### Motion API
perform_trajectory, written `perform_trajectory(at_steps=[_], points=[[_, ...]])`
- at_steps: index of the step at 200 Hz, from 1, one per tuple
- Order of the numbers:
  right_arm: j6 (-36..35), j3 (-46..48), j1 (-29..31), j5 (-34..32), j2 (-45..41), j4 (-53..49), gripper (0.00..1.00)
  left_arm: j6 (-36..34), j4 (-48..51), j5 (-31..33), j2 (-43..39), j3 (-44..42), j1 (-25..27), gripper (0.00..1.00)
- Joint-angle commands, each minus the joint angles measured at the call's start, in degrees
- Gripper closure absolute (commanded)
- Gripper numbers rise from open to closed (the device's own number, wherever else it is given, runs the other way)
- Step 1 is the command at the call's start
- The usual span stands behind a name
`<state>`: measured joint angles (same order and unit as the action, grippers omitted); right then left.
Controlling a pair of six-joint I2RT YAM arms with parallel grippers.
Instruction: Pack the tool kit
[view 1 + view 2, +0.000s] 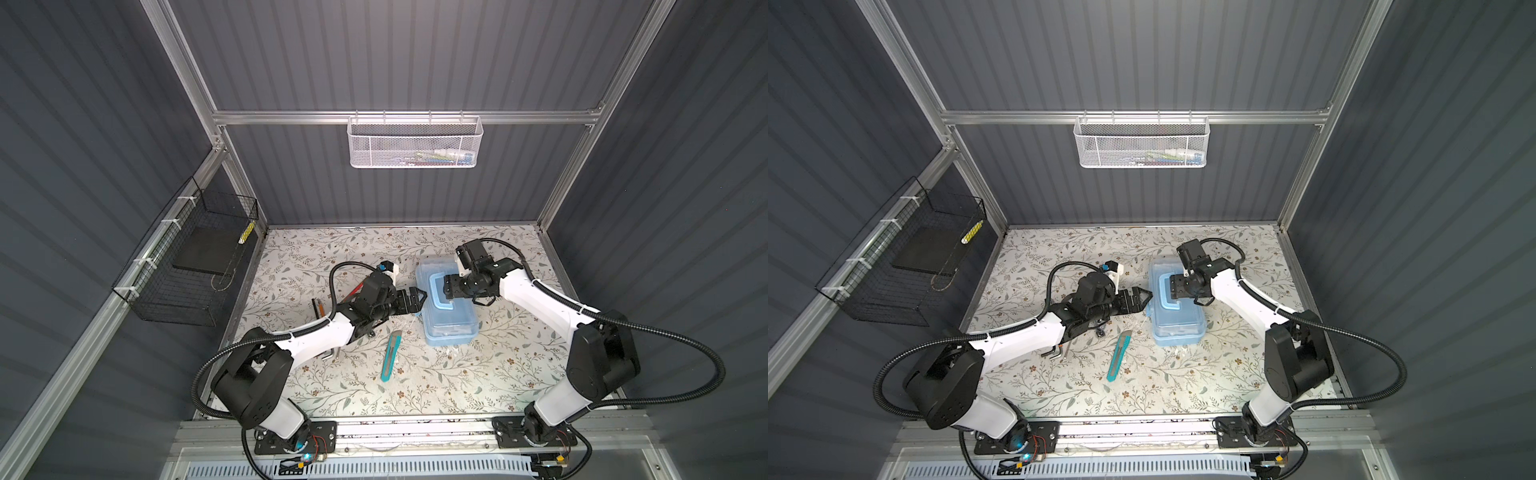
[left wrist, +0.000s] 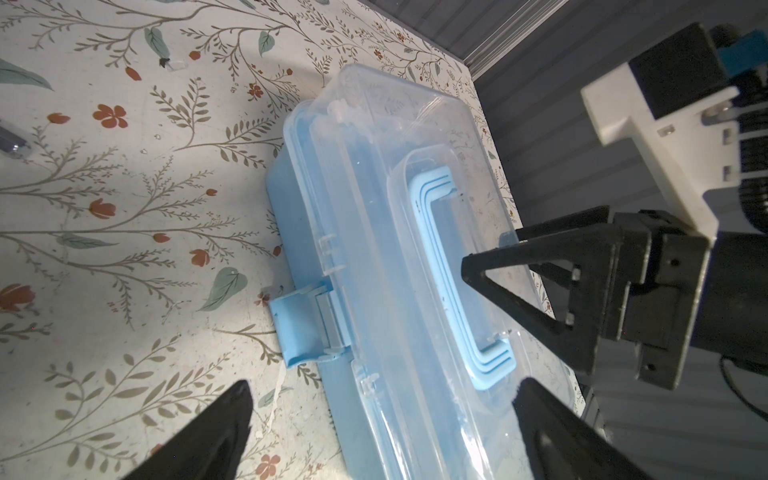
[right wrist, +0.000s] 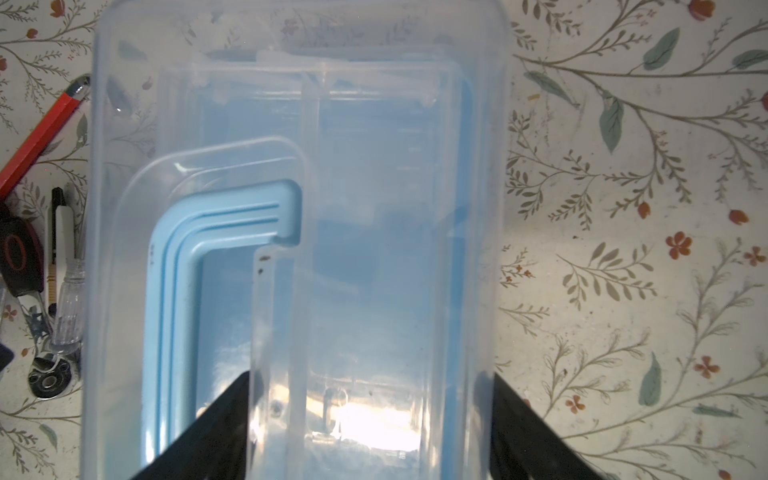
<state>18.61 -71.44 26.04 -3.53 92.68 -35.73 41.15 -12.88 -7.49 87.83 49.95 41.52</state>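
the right gripper (image 3: pixel 365 384) is reaching down over the kit (image 1: pixel 451 328), its jaws standing apart across one half of the clear lid (image 3: pixel 374 208). one finger (image 3: pixel 216 432) is sitting at the recess of the folded-down handle (image 3: pixel 174 257), and the other is lying along the lid's outer edge. whether they are pressing the lid i cannot tell. the left gripper (image 1: pixel 419 297) is hovering just beside the kit's long side, jaws spread wide and holding nothing. the blue latch (image 2: pixel 299 328) is sticking out from that same side.

the kit is lying flat on the flowered mat (image 1: pixel 457 386) between the two grippers, lid down on its base. on the left-arm side of the kit, a teal knife (image 1: pixel 390 351) is lying near the corner closest to the arm bases, apart from it. two hex keys (image 1: pixel 332 353) are lying farther out, partly under the left arm. in the right wrist view a red pencil (image 3: pixel 37 137), a clear-handled screwdriver (image 3: pixel 68 291) and a ratchet (image 3: pixel 48 374) are lying near the kit on that side too. a white basket (image 1: pixel 415 141) is hanging on the back wall beyond the kit, and a black basket (image 1: pixel 187 270) is hanging on the side wall, well apart from the kit.
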Motion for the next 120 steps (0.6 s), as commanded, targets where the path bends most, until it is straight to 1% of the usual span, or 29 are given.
perform_trajectory(at_steps=[1,10,24,49,80,97,120], points=[[-2.18,0.07,0.33,-2.20,1.30,-4.64,0.26,0.76,-1.00,-0.86,-1.96,-1.09,-0.38,0.00],[-2.13,0.55,0.20,-1.24,0.87,-4.11,0.29,0.97,-1.24,-0.95,-1.90,-1.09,-0.38,0.00],[-1.75,1.60,-0.33,0.76,-0.33,-2.42,0.30,1.33,-1.76,-1.39,-1.74,-1.03,-0.39,0.00],[-0.65,4.74,-2.99,10.02,-3.38,2.09,0.31,1.94,-3.97,-3.62,-1.44,-0.93,-0.45,0.00],[0.38,7.71,-5.24,17.45,-6.59,5.99,0.32,2.43,-6.19,-7.17,-0.51,0.35,-0.38,0.00],[1.57,9.09,-6.45,20.11,-8.24,7.80,0.31,2.68,-6.31,-8.26,0.21,1.27,-0.38,0.00],[2.15,10.15,-7.71,22.13,-9.42,8.76,0.31,4.29,-8.45,-9.87,1.08,1.36,-0.38,0.00]])
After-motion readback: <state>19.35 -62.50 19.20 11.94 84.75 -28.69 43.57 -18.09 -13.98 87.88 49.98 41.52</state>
